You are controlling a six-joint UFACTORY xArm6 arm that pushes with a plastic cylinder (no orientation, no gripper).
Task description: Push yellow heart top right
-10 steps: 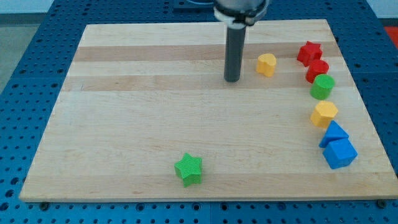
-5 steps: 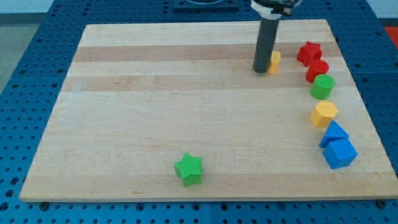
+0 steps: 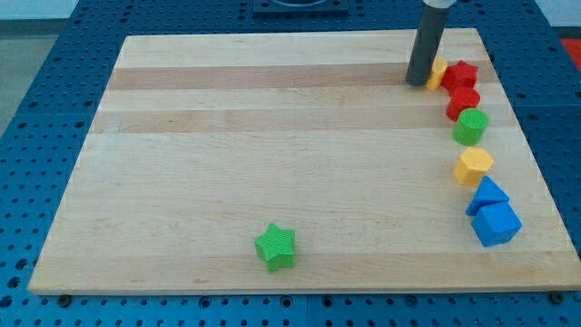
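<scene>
The yellow heart (image 3: 438, 73) lies near the board's top right, partly hidden behind my rod, much of its right part showing. It touches the red star (image 3: 462, 74) on its right. My tip (image 3: 418, 84) rests on the board right against the heart's left side.
Down the right side runs a column: a red block (image 3: 464, 101), a green cylinder (image 3: 471, 126), a yellow hexagon (image 3: 473, 166), a blue triangle (image 3: 487, 193) and a blue cube (image 3: 497, 223). A green star (image 3: 276, 246) sits near the bottom middle. The wooden board (image 3: 227, 154) lies on a blue pegboard.
My tip has moved right and up the view, met the yellow heart and pushed it right and up until it touches the red star.
</scene>
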